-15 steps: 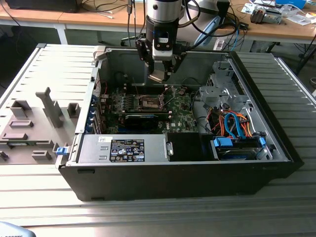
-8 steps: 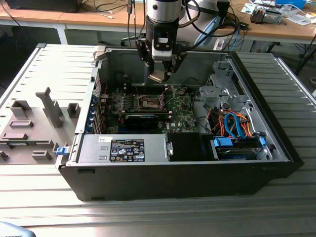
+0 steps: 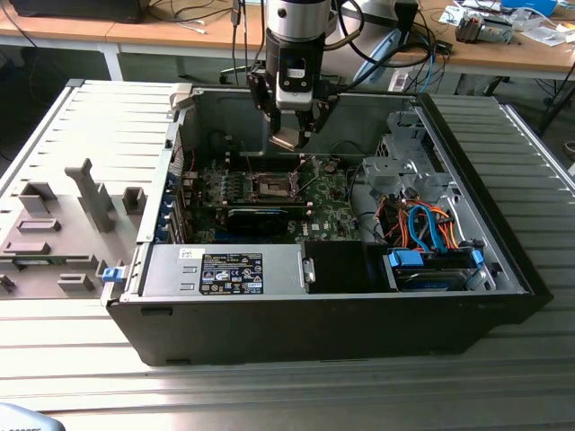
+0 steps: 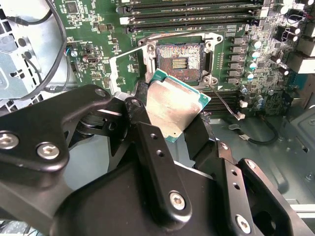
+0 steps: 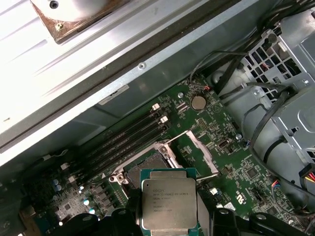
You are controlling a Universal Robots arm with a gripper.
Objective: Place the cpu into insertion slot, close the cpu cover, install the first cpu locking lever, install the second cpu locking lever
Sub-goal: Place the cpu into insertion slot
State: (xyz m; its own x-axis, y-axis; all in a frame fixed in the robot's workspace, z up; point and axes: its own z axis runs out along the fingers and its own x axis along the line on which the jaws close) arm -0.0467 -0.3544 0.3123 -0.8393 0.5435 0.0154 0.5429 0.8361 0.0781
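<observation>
Claw [image 3: 293, 136]: clamped on the cpu [image 4: 174, 105], over the open computer case [image 3: 314, 323] on the desk [image 3: 269, 395].
Cpu: tilted, above and near the insertion slot [image 4: 179, 61], not seated.
Slot: bare, with the cpu cover [image 5: 201, 153] flipped open beside it.
Around: memory slots [image 5: 125, 142] alongside; drive cage [image 3: 409, 166] and cables [image 3: 422, 229] toward the exterior view's right.
Hidden: in the second wrist view, black fingers [image 4: 157, 162] mask the cpu's near corner. In the first wrist view, the cpu overlaps part of the slot.

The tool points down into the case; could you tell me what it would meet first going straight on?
Probably the open slot, which lies just beyond the held cpu, though depth is unclear.
</observation>
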